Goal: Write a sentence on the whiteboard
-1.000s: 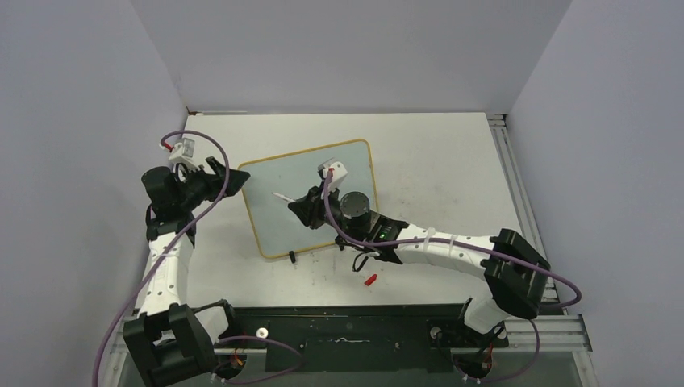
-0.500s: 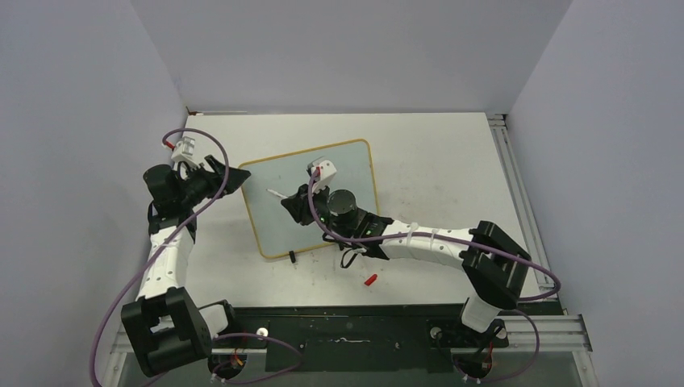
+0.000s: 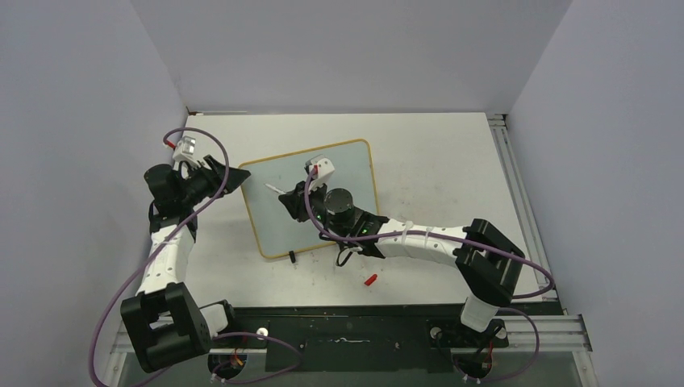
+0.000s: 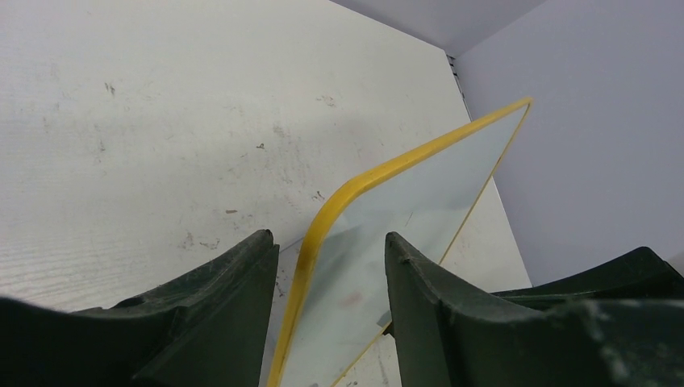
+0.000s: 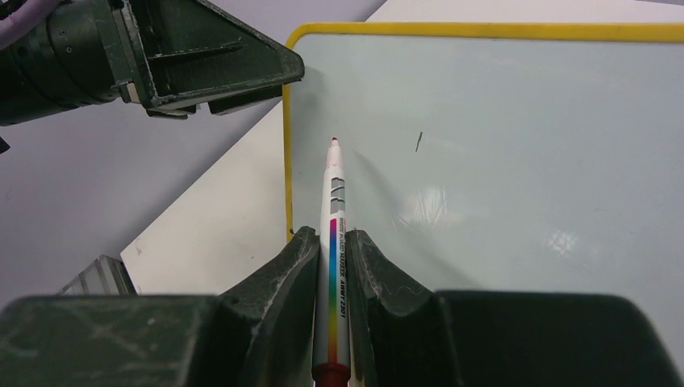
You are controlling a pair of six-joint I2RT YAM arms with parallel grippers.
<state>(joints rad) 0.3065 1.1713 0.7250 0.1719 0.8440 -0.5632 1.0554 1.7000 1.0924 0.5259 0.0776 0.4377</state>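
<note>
Red cap [image 3: 370, 280] lies loose on the surface [image 3: 435, 161], toward its front edge. Right gripper [image 5: 332, 242] pinches a white marker [image 5: 333, 201]. The marker's red tip is over the whiteboard [image 5: 524, 145], just inside its left edge; contact unclear. Whiteboard sits skewed, left of the surface's centre, with one black clip foot [image 3: 291, 257] at its near edge. Left gripper [image 4: 329, 242] is spread, its fingers either side of the board's far-left corner, clear of the yellow frame.
</note>
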